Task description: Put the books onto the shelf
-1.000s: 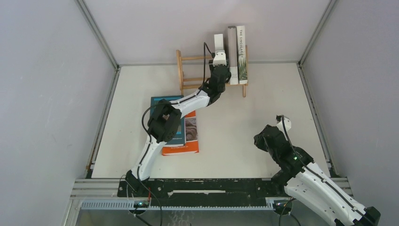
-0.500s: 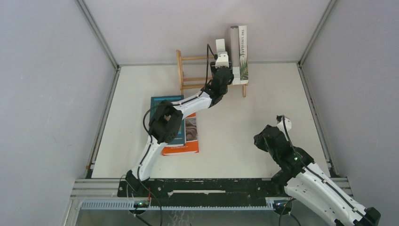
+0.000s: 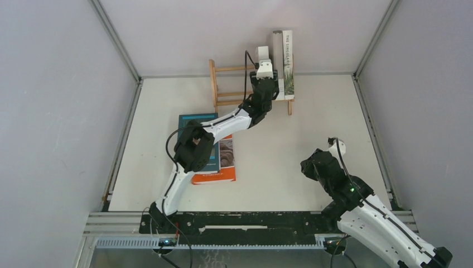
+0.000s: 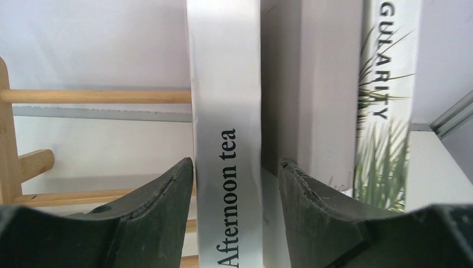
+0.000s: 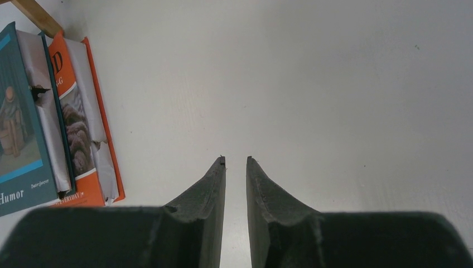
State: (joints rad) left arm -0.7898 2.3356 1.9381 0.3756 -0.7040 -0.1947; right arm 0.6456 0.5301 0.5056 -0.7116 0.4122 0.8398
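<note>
Three books stand upright at the right end of the shelf (image 3: 214, 84): white "Afternoon tea" (image 4: 226, 111), a grey book (image 4: 312, 84) and "The Singularity" (image 4: 387, 84). The left gripper (image 4: 237, 164) straddles "Afternoon tea", jaws wider than its spine, not clamping it. Teal "Humor" (image 5: 17, 139) lies on the orange book (image 5: 70, 111), left on the table (image 5: 307, 84). The right gripper (image 5: 236, 161), jaws barely apart, holds nothing.
</note>
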